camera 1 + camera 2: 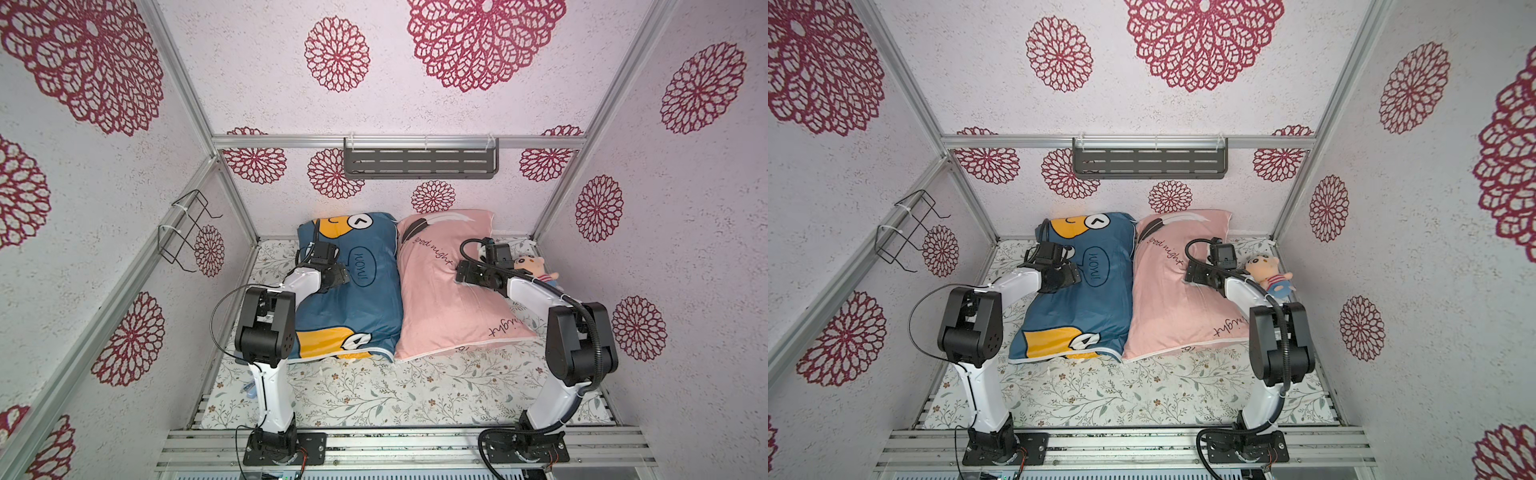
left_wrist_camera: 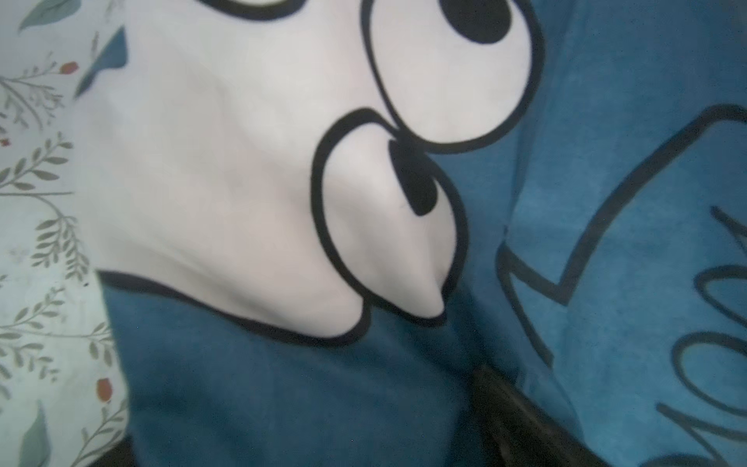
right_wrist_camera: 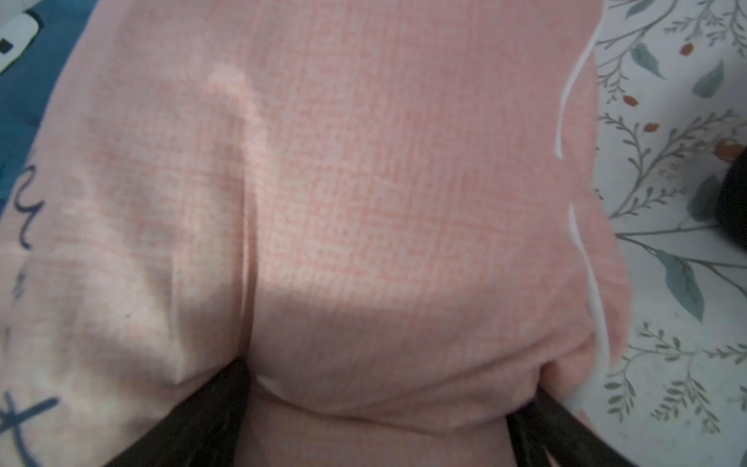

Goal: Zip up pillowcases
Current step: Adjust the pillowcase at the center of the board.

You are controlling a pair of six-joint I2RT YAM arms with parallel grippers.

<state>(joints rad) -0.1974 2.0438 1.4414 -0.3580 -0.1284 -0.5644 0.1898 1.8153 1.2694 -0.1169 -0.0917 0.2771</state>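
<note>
Two pillowcases lie side by side on the floral sheet in both top views. The blue one point(image 1: 357, 303) point(image 1: 1084, 307) has orange cartoon faces and a "WOW!" bubble; the pink one point(image 1: 440, 299) point(image 1: 1171, 307) has a feather and "good night" script. My left gripper point(image 1: 338, 276) point(image 2: 307, 408) presses open into the blue case beside the bubble, blue fabric point(image 2: 283, 384) bulging between its fingers point(image 2: 517, 420). My right gripper point(image 1: 465, 272) point(image 3: 388, 380) stands open, pushed into the pink case near its right edge, pink cloth point(image 3: 364, 242) between its fingers point(image 3: 202, 420). No zipper shows.
A small plush doll point(image 1: 534, 268) point(image 1: 1268, 274) in a striped shirt lies just right of the right wrist. The floral sheet point(image 1: 374, 386) runs forward to the metal base rail point(image 1: 399, 440). A grey shelf point(image 1: 419, 162) hangs on the back wall and a wire rack point(image 1: 187, 232) on the left wall.
</note>
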